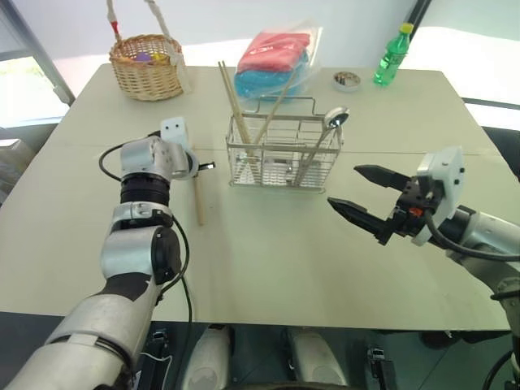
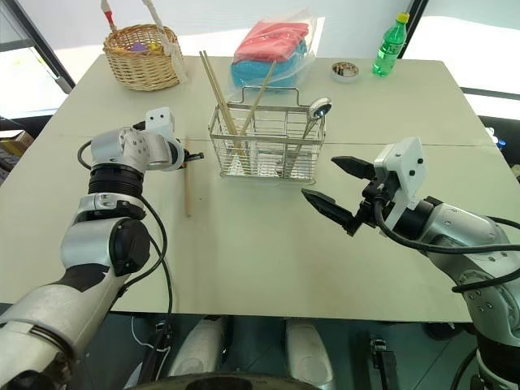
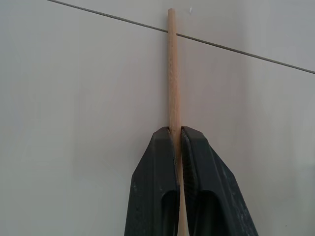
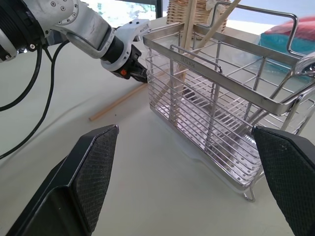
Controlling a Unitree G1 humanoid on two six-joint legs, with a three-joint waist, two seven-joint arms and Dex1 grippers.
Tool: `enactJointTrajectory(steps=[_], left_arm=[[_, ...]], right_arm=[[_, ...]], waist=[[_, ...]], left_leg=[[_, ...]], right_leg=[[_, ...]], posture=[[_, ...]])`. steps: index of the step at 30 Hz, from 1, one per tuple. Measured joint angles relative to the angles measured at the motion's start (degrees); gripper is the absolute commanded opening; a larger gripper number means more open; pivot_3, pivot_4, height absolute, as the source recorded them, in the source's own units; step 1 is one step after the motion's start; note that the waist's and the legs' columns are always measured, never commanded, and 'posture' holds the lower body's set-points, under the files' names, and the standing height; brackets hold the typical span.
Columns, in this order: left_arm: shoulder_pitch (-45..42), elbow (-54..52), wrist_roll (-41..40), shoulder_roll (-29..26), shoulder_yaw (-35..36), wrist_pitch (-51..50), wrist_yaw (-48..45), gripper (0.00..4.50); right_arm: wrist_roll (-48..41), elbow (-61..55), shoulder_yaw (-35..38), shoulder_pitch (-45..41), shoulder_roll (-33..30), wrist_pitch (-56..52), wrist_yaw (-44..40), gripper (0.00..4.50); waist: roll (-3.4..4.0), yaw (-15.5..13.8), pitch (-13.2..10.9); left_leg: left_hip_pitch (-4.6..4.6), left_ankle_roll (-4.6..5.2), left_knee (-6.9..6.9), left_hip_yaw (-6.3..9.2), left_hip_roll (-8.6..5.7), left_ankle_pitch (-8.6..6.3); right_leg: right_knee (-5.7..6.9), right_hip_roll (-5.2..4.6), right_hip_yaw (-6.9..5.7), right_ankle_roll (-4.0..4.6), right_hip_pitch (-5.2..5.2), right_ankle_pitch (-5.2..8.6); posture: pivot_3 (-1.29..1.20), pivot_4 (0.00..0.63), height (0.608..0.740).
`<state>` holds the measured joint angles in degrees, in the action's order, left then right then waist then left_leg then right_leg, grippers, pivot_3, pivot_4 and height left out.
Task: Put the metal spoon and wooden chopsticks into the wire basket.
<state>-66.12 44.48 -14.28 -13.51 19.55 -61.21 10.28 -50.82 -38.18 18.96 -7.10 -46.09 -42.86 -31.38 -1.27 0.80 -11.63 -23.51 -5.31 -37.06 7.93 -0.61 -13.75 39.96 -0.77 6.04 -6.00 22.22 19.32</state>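
The wire basket [image 1: 283, 158] stands mid-table. Inside it lean the metal spoon [image 1: 335, 119], bowl up at the right end, and wooden chopsticks [image 1: 231, 101] at the left end. One more wooden chopstick [image 1: 197, 199] lies on the table just left of the basket. My left gripper [image 1: 203, 166] is shut on it near its far end; in the left wrist view the stick [image 3: 172, 69] runs out from between the closed fingers [image 3: 157, 167]. My right gripper [image 1: 344, 185] hangs open to the front right of the basket, holding nothing, with its fingers [image 4: 93, 172] wide apart.
A round wicker basket [image 1: 146, 67] sits at the far left. A clear bag of red and blue cloth [image 1: 275, 58] lies behind the wire basket. A small round dish [image 1: 347, 80] and a green bottle [image 1: 392, 55] stand at the far right.
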Motion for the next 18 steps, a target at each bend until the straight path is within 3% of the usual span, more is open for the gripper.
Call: enactJointTrajectory(steps=[11,15,18], left_arm=[[-0.01,0.79,0.83,-1.24,-0.89,2.56,-1.98,0.03],[0.27,-0.44,2.57,-3.58,-4.76,10.13,-7.24,0.03],[1.5,-6.61,5.7,-7.33,-9.3,23.29,-13.08,0.03]], right_arm=[[0.16,-0.14,0.03,2.37,-0.5,0.01,-2.28,4.5],[0.25,-0.15,0.57,2.61,-1.09,0.01,-2.87,4.5],[0.26,-0.13,2.11,3.76,-1.98,0.01,-3.55,4.5]], waist=[[0.0,0.2,0.0],[0.0,0.28,0.0],[0.0,0.16,-0.01]], left_leg=[[0.01,-0.02,0.01,0.0,0.0,0.01],[-0.01,-0.02,0.05,-0.01,0.01,0.01],[-0.04,-0.02,0.16,-0.01,0.05,0.01]], right_leg=[[0.0,0.03,0.0,0.0,0.02,0.0],[0.0,0.04,0.0,0.0,0.07,0.0],[-0.09,0.02,0.0,0.01,0.1,0.0]], posture=[[0.0,0.15,0.74],[0.0,0.15,0.74],[0.0,0.15,0.74]])
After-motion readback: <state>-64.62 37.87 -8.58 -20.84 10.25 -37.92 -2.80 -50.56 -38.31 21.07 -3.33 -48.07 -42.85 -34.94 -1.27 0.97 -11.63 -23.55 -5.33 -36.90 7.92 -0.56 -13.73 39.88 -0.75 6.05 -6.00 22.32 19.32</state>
